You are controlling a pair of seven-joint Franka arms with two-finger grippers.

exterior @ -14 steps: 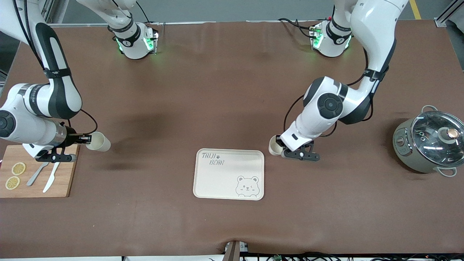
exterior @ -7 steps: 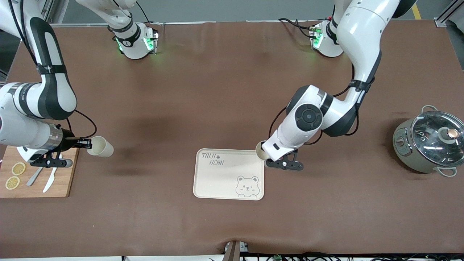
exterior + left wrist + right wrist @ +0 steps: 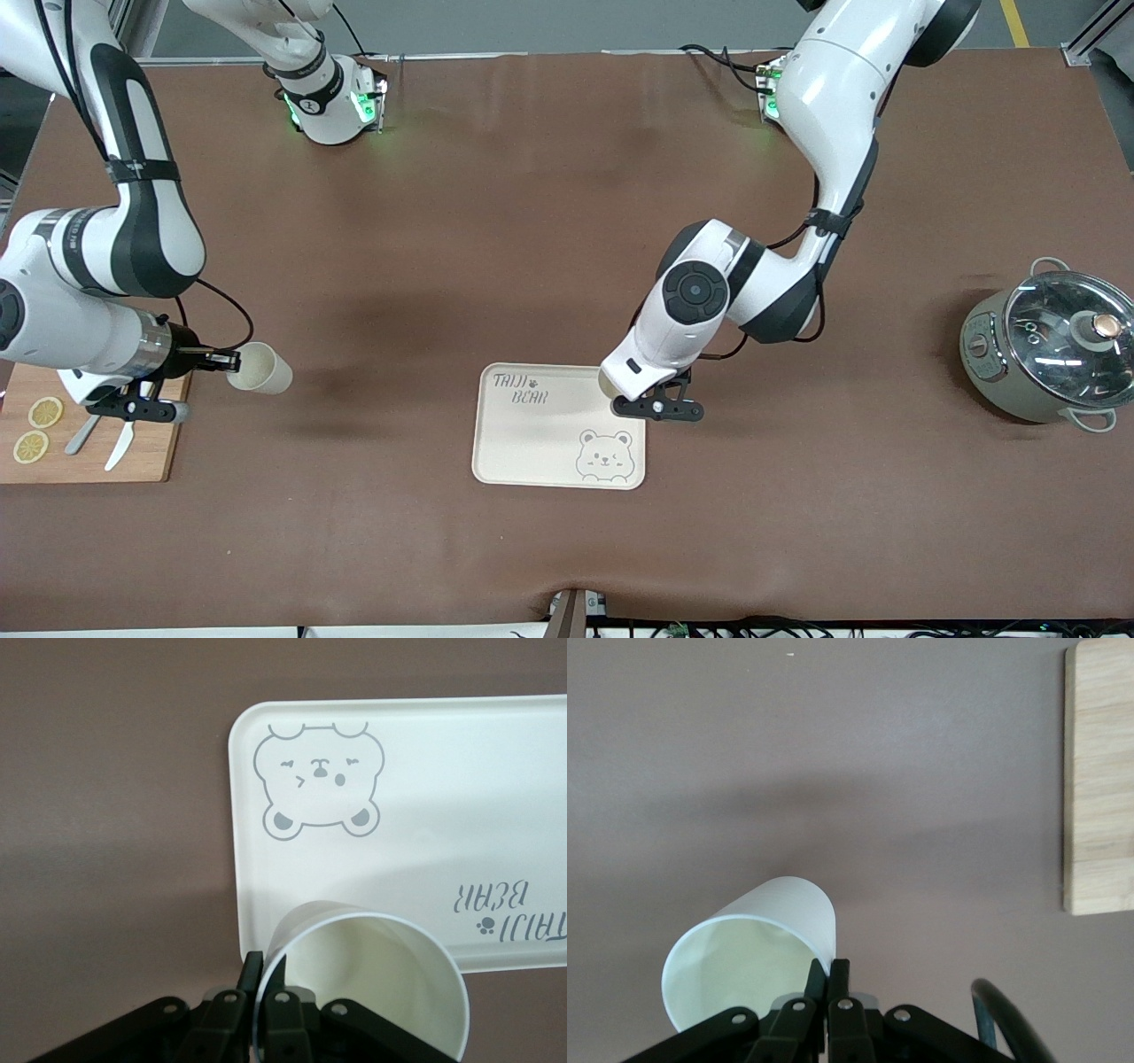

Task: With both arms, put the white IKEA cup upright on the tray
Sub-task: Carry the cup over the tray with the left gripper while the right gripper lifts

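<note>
1. The left gripper (image 3: 266, 992) hangs over the edge of the tray (image 3: 532, 443) at the left arm's end, its jaws pinched shut on the rim of a white cup (image 3: 372, 983).
2. In the left wrist view that cup's open mouth faces the camera, with the tray's bear face (image 3: 319, 780) and "TAIJI BEAR" lettering (image 3: 509, 912) showing below it. From the front, most of this cup is hidden under the left arm's wrist; only a sliver shows at the tray's edge.
3. The right gripper (image 3: 232, 361) is over the bare brown tabletop (image 3: 532, 221), just beside the wooden cutting board (image 3: 151, 443) at the right arm's end, well apart from the tray.
4. Its jaws are also clamped tight on the rim of a second white cup (image 3: 261, 369), which is held tilted on its side in the air, mouth toward the gripper.
5. On the cutting board lie two lemon slices (image 3: 37, 428), a spoon (image 3: 84, 434) and a knife (image 3: 120, 447).
6. A grey pot with a glass lid (image 3: 1059, 341) stands at the left arm's end of the tabletop, well apart from the tray.
7. The tray lies flat with no cup standing on it.
</note>
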